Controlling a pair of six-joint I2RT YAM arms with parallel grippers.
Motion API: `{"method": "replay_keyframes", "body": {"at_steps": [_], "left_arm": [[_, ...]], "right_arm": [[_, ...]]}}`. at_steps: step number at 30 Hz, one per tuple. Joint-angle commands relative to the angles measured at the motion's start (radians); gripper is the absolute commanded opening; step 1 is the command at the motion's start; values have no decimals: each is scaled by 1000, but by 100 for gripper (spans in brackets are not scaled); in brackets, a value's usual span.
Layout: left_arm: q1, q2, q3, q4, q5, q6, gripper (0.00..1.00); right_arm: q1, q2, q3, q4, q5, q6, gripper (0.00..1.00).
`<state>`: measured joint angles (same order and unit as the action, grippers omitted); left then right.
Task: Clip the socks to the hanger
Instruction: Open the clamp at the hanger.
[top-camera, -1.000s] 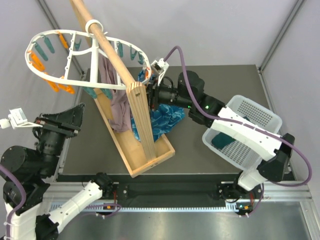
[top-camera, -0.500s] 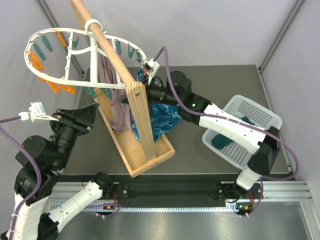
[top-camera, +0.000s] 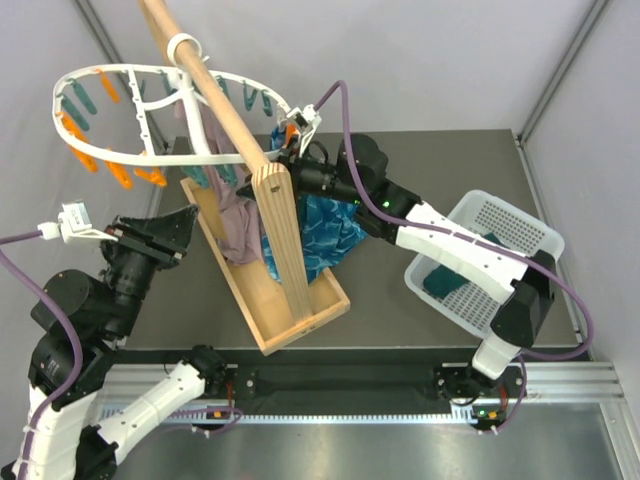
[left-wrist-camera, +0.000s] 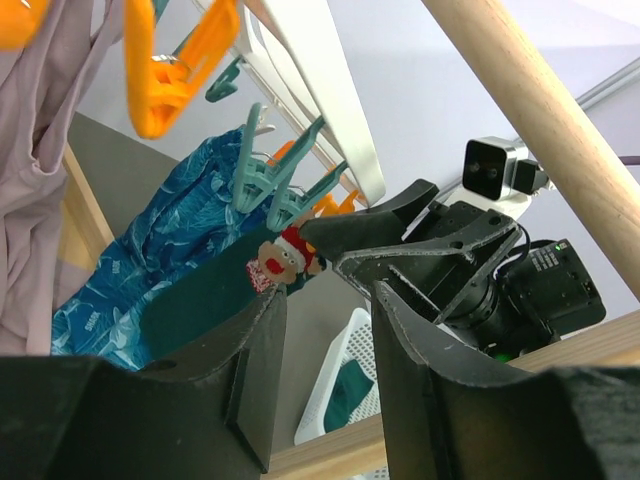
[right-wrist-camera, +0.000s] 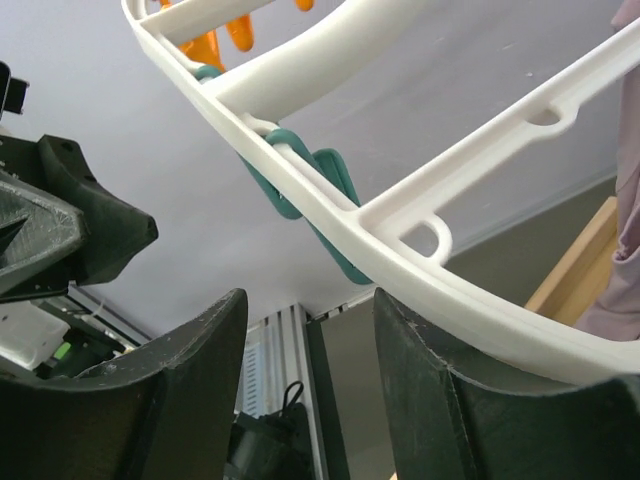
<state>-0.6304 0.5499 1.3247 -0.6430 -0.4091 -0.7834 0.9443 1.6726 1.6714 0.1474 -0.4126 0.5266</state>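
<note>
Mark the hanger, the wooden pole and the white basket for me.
hanger (right-wrist-camera: 480, 305): right wrist view, on the white outer rim.
wooden pole (top-camera: 215, 90): top external view, partway along the round shaft.
white basket (top-camera: 500, 215): top external view, on its bare mesh.

A dark grey matte tabletop carries everything. A long, shallow rectangular tray of pale wood lies on it at a slant, left of the middle, with one end near the front edge and the other running back and to the left. A bright blue mottled cloth hangs from the hanger beside the tray's right long side; whether it touches the tray's rim cannot be told. A white perforated plastic basket sits well to the right of the tray. A black rail runs along the table edge just in front of the tray's near end.
</note>
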Motion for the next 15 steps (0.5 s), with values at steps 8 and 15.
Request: {"method": "replay_keyframes", "body": {"at_steps": [8,15], "left_arm": [[-2,4,-7,65,-7,12,45],[0,15,-5,59,30,-2,45]], "right_arm": [[-36,67,117,86,-84,13,54],[-36,62,117,58,-17,-33,51]]}}
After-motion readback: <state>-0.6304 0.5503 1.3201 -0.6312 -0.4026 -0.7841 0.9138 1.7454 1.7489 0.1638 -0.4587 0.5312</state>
